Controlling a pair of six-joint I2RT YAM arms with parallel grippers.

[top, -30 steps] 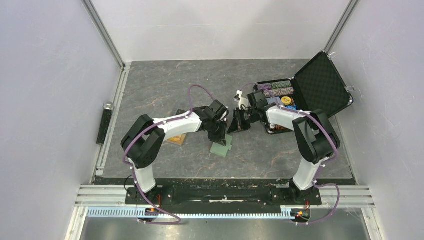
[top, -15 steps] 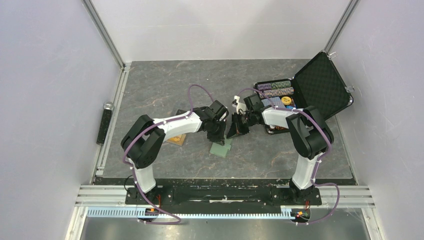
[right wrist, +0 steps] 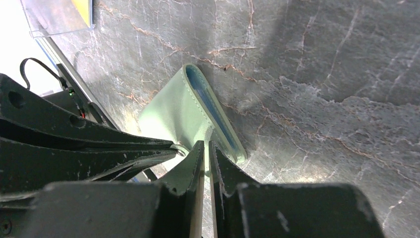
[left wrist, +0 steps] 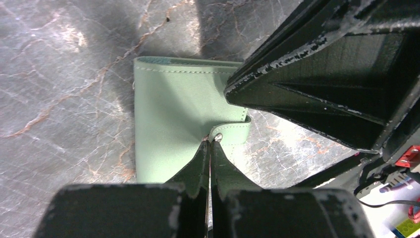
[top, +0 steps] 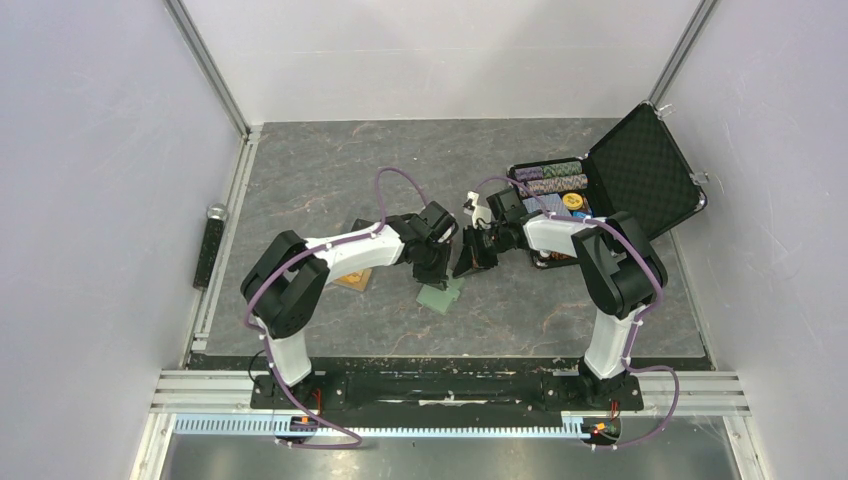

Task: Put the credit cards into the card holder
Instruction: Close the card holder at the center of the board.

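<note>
The pale green card holder (top: 440, 298) lies closed on the table between both grippers. It fills the middle of the left wrist view (left wrist: 173, 119). The right wrist view (right wrist: 171, 111) shows its blue inner pockets edge-on. My left gripper (top: 437, 270) is shut, its tips (left wrist: 209, 142) pinching the end of the snap tab (left wrist: 232, 133). My right gripper (top: 466, 265) is nearly shut (right wrist: 206, 145) on the tab where it leaves the holder's edge. A clear flat case with an orange-gold picture lies left of the holder, partly under my left arm. No dark card is visible.
The open black hard case (top: 645, 165) with poker chips (top: 555, 178) stands at the back right, close behind my right arm. A black bar (top: 210, 248) lies by the left rail. The two grippers almost touch each other.
My right gripper has come down a little to the card holder, meeting my left gripper. The left arm and the holder have barely moved.
</note>
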